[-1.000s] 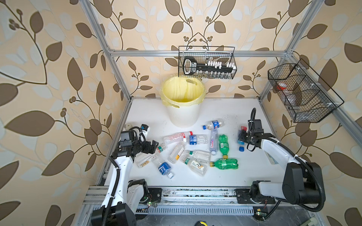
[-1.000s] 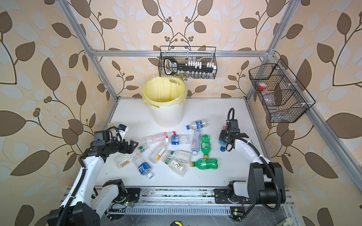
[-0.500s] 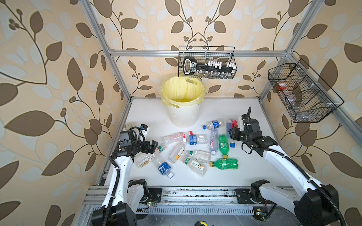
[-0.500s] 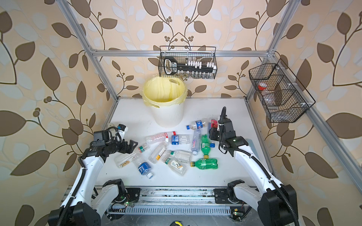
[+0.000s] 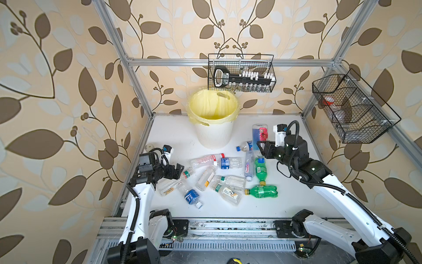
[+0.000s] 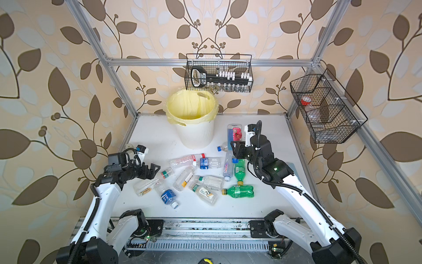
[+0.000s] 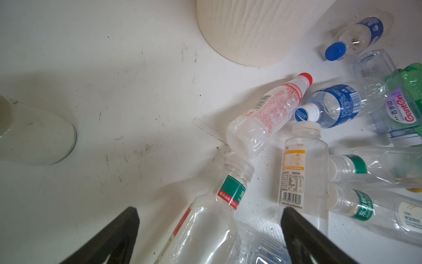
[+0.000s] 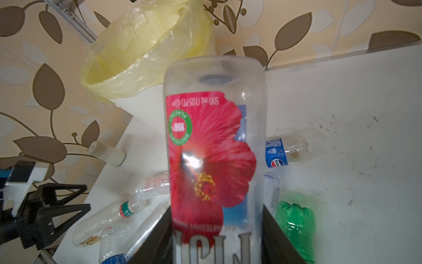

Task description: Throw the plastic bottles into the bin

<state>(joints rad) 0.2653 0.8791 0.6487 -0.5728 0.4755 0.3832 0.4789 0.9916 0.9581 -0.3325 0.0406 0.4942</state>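
1. In a top view the bin (image 5: 214,137) stands at the back of the white table (image 5: 173,134). The right gripper (image 5: 262,148) is clenched on the flower-label bottle (image 5: 259,134), just right of the bin and outside its rim. The loose bottles (image 5: 228,180) lie scattered in front of the bin.
2. In a top view the left gripper (image 6: 153,170) stands spread wide, front-left of the bin (image 6: 196,134), at the edge of the scatter. Two green bottles (image 6: 239,190) lie front-right of the bin, below the right gripper (image 6: 236,148).
3. In the left wrist view the left gripper (image 7: 209,211) grasps nothing. The neck-band bottle (image 7: 205,219) lies between its fingers (image 7: 118,237) with a gap on each side, its neck towards the bin (image 7: 251,29). A white jar (image 7: 34,134) stands well apart from the bin.
4. In the right wrist view black fingers (image 8: 278,240) press both sides of the flower-label bottle (image 8: 212,148). Its base points away from the gripper, and the bin (image 8: 141,100) with its yellow bag (image 8: 146,50) is behind it.
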